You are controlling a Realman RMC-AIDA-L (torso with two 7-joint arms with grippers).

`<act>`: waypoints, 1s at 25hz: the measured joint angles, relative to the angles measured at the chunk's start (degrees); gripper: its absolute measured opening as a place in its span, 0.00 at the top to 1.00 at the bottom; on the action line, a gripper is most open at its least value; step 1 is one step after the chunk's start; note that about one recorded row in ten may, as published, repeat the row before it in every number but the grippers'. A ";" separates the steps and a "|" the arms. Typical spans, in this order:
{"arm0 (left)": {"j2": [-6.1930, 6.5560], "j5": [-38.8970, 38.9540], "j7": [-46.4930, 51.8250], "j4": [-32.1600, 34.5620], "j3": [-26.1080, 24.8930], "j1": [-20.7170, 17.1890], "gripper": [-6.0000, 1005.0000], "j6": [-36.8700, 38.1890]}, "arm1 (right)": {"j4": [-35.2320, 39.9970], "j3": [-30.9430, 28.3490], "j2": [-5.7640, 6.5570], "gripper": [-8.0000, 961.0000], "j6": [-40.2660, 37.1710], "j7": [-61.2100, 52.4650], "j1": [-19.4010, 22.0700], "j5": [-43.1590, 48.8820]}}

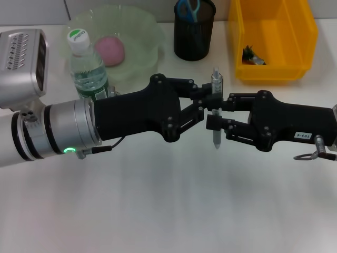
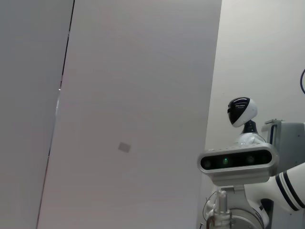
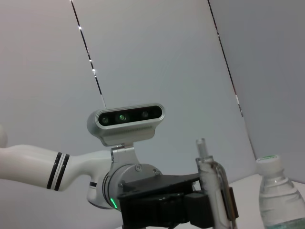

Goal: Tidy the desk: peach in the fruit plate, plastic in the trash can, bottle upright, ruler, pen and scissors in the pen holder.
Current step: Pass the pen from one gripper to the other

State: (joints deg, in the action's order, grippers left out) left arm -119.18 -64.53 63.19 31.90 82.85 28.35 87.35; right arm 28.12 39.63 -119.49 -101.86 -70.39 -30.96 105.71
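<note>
- Pen [image 1: 215, 108] upright between my two grippers, above the table [image 1: 158, 211].
- Left gripper [image 1: 206, 100] clamped on its upper part.
- Right gripper [image 1: 213, 115] closing just below, jaws still fairly wide.

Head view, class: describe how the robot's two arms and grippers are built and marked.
Both grippers, left gripper and right gripper, are matte black linkage fingers on black housings. The left arm has a silver cuff with a green light, black bands and a thin cable. The right carries a white label and metal ring.
</note>
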 joint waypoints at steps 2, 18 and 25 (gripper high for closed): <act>0.00 0.00 0.00 0.00 0.00 0.00 0.80 0.04 | 0.00 0.00 0.01 0.41 0.00 -0.01 -0.04 0.00; 0.00 0.70 0.00 0.01 0.47 0.12 0.79 -0.11 | 0.00 0.09 0.04 0.82 0.04 0.02 -0.51 0.24; 0.00 0.78 0.01 0.00 0.49 0.11 0.79 -0.15 | 0.01 1.02 0.00 0.83 0.06 0.37 -0.60 -0.01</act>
State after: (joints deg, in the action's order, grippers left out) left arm -119.18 -63.75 63.20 31.90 83.34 28.46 87.19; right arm 28.13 40.65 -119.49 -101.80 -70.01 -31.56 105.69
